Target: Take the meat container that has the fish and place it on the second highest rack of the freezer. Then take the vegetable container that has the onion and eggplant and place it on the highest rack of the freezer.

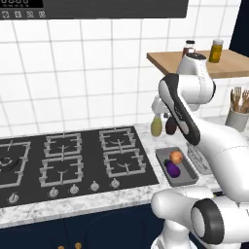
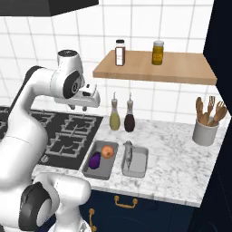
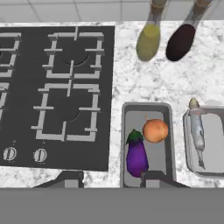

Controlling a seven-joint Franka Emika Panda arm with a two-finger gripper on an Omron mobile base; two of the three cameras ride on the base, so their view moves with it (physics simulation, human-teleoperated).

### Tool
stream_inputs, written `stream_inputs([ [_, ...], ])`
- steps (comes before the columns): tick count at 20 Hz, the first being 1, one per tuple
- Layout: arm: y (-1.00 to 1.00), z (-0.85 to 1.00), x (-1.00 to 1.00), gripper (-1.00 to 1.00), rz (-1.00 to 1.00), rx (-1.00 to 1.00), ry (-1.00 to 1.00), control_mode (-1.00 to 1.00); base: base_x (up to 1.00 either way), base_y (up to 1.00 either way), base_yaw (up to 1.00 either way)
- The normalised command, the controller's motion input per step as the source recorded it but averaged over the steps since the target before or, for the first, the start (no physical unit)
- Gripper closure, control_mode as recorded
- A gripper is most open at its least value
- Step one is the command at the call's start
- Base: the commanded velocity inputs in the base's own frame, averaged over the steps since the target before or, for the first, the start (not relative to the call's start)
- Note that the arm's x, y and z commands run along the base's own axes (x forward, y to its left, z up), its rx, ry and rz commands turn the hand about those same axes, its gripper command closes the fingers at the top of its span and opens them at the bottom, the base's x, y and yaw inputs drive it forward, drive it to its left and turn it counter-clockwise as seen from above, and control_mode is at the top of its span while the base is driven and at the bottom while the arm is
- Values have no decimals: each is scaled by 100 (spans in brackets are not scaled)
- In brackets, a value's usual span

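Observation:
The vegetable container (image 3: 153, 111) is a grey tray on the marble counter just right of the stove, also seen in the right base view (image 2: 104, 167) and the left base view (image 1: 187, 172). It holds the orange onion (image 3: 155, 130) (image 2: 107, 152) (image 1: 176, 156) and the purple eggplant (image 3: 137, 154) (image 2: 94, 160) (image 1: 172, 168). To its right sits the paler meat container (image 3: 215, 140) (image 2: 141, 159) with a fish (image 3: 197, 131) (image 2: 128, 154) in it. My gripper (image 3: 111, 178) (image 2: 78, 108) hovers high above the stove's right edge, open and holding nothing. The freezer with its racks is out of view.
The black gas stove (image 3: 57, 87) (image 1: 63, 155) lies left of the trays. Two bottles (image 3: 148, 41) (image 2: 114, 118) stand behind them by the tiled wall. A crock of wooden utensils (image 2: 205, 129) is at the far right. A wooden shelf (image 2: 154, 65) with jars hangs above.

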Motion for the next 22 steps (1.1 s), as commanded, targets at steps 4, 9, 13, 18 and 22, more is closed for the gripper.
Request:
stream_inputs([
  [4, -59, -41, -47, -100, -14, 18, 0, -100, 0, 0, 0],
  [9, -100, -99, -24, -100, -63, 24, 23, -100, 0, 0, 0],
  [13, -76, -100, -31, -100, -68, 17, 37, -100, 0, 0, 0],
  [18, -2, -65, -41, -100, -39, 13, 20, -100, 0, 0, 0],
  [22, 45, -94, -41, -100, 0, -9, 8, -100, 0, 0, 0],
])
